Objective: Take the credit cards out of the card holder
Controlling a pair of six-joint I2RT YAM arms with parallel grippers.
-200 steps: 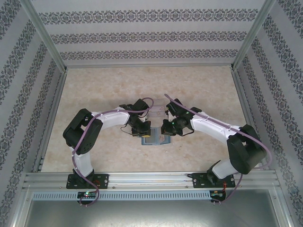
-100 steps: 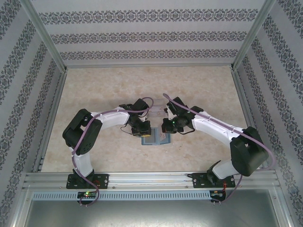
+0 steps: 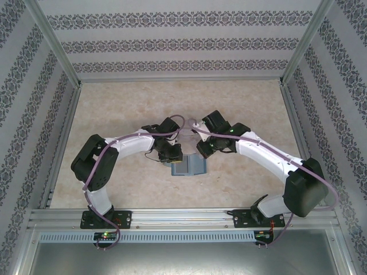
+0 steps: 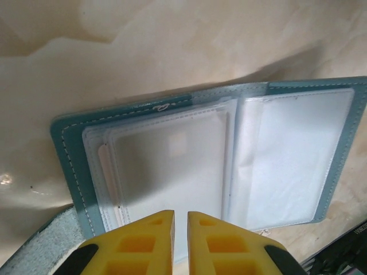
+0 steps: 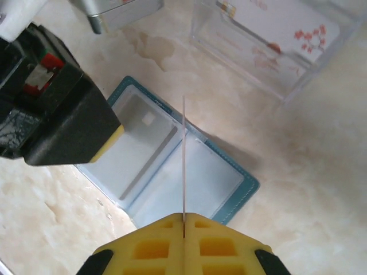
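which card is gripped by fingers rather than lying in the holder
The card seen edge-on as a thin line, pinched between the right fingers. The other card lies flat in a clear sleeve of the open holder.

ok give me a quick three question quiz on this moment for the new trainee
1. True or false: the card holder lies folded shut.
2. What is the right gripper shut on? A) a thin card seen edge-on B) the holder's teal cover C) nothing
3. In the right wrist view, what see-through thing stands beyond the holder?

Key
1. False: it lies open, with its clear sleeves facing up.
2. A
3. The clear plastic tray.
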